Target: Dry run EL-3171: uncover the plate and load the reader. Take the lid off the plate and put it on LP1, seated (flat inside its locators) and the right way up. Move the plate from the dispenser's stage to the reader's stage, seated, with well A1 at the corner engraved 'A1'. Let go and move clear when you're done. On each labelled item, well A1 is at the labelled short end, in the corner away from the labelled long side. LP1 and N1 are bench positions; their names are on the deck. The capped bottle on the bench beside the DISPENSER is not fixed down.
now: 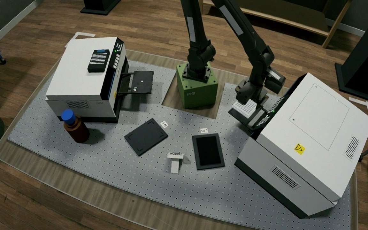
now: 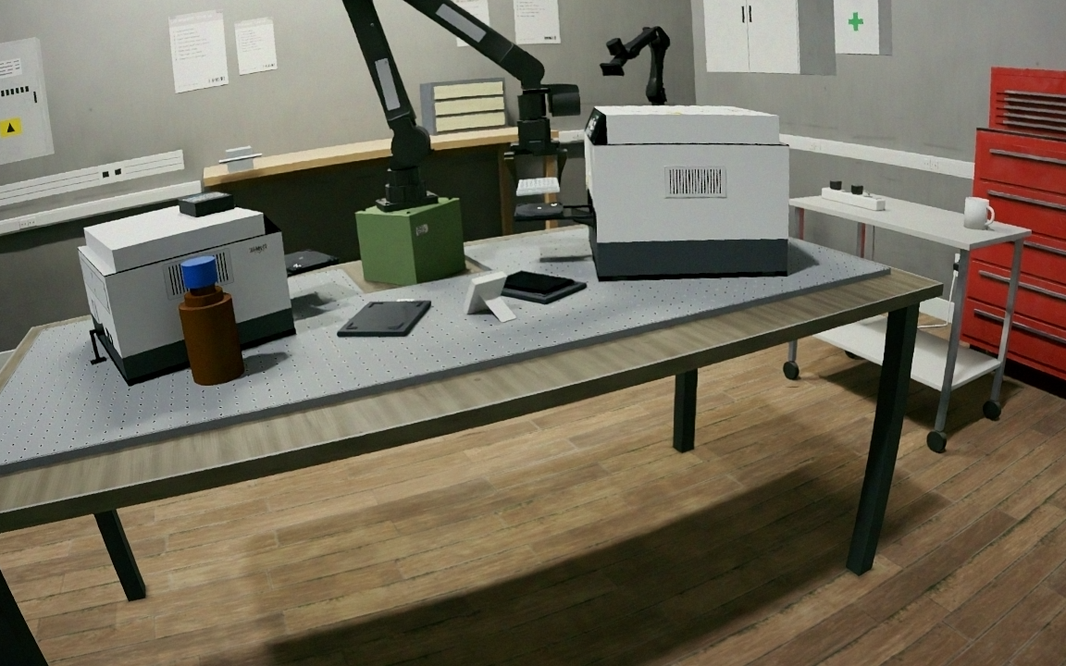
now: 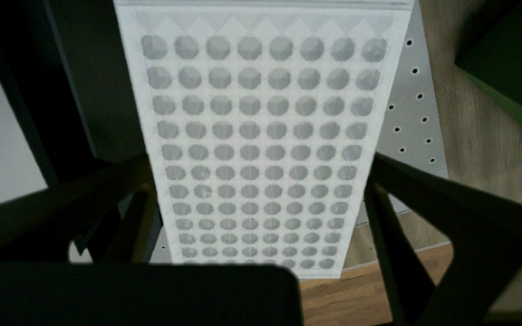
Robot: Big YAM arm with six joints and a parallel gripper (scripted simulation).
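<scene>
The white well plate (image 1: 244,108) (image 2: 537,186) (image 3: 261,113) is uncovered, with its wells open. My gripper (image 1: 249,98) (image 2: 539,169) (image 3: 260,163) is shut on its two long sides and holds it level, a little above the dark stage (image 1: 241,117) (image 2: 540,212) of the right-hand instrument (image 1: 308,137). The dark lid (image 1: 208,150) (image 2: 533,282) lies flat in the LP1 nest (image 1: 197,166). The left-hand instrument's stage (image 1: 143,82), engraved A1, is bare.
A brown bottle with a blue cap (image 1: 75,127) (image 2: 209,326) stands in front of the left-hand instrument (image 1: 76,71). The bare N1 nest (image 1: 145,136) and a small white card stand (image 1: 175,160) lie mid-deck. The arm's green base (image 1: 196,88) is behind them.
</scene>
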